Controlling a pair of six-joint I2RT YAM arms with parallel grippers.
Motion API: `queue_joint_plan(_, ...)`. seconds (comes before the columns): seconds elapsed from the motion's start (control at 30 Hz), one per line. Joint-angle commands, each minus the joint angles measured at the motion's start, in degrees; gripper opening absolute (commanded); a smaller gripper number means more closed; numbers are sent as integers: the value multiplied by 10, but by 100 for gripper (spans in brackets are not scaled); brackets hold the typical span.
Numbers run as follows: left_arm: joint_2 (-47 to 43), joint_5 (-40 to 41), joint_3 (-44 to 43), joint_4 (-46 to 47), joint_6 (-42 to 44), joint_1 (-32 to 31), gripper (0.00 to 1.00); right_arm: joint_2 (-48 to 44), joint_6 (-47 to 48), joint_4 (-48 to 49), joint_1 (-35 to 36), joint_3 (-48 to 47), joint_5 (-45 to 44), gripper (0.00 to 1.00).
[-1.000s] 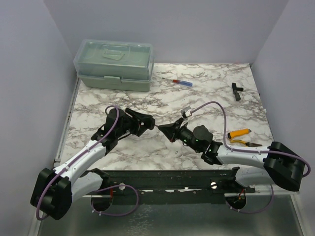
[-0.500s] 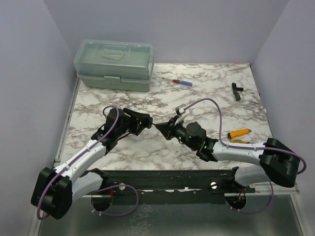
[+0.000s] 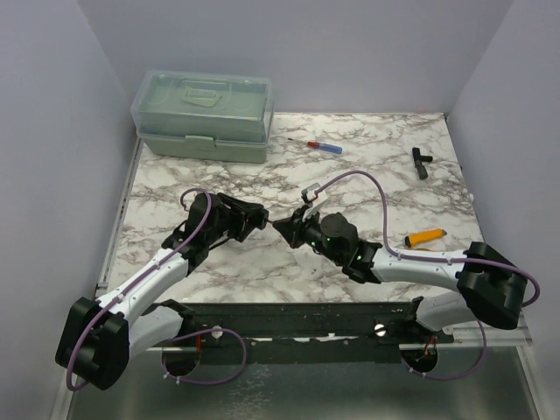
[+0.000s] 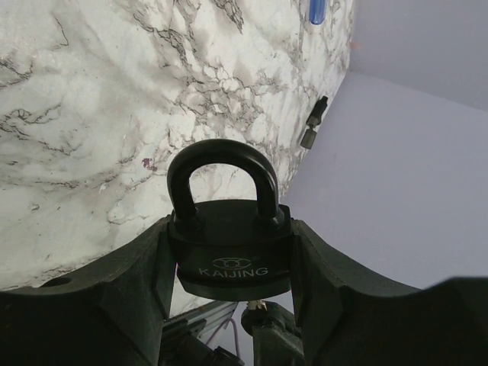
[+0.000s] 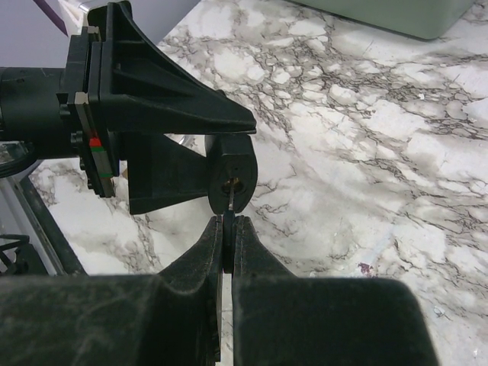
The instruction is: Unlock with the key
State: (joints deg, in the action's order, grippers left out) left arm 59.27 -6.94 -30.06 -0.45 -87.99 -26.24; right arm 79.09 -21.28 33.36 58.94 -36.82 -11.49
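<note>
Padlock [image 4: 229, 248]: near the middle of the table [image 3: 385, 179], gripped on both sides of its body by the left gripper [image 4: 231, 267].
Shackle [image 4: 221, 164]: both legs sit down in the body, so I judge the lock is not open yet.
Right gripper [image 5: 229, 229]: fingers pressed almost together, pinching the key [image 5: 229, 206] by its head.
Keyhole [image 5: 231, 185]: the key tip is right at it; how deep it has entered I cannot tell.
Done: lock and key are both picked up and lined up to each other.
Left to do: probably push the key fully in, turn it, and free the shackle.
Toolbox [image 3: 206, 114]: at the far left corner, lid closed; the contents do not show through.
</note>
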Motion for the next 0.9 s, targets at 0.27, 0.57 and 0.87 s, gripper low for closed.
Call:
queue_joint_plan(0.27,-22,-105,-16,41,-17,-13,0,23,17,-18,7,-28,32,1)
queue_joint_plan(0.57,-17,-171,11,128,-55,3,0,-3,10,-20,7,-10,8,1)
queue_joint_plan(0.87,-16,-194,4,109,-47,37,0,-33,0,-26,8,8,-1,1)
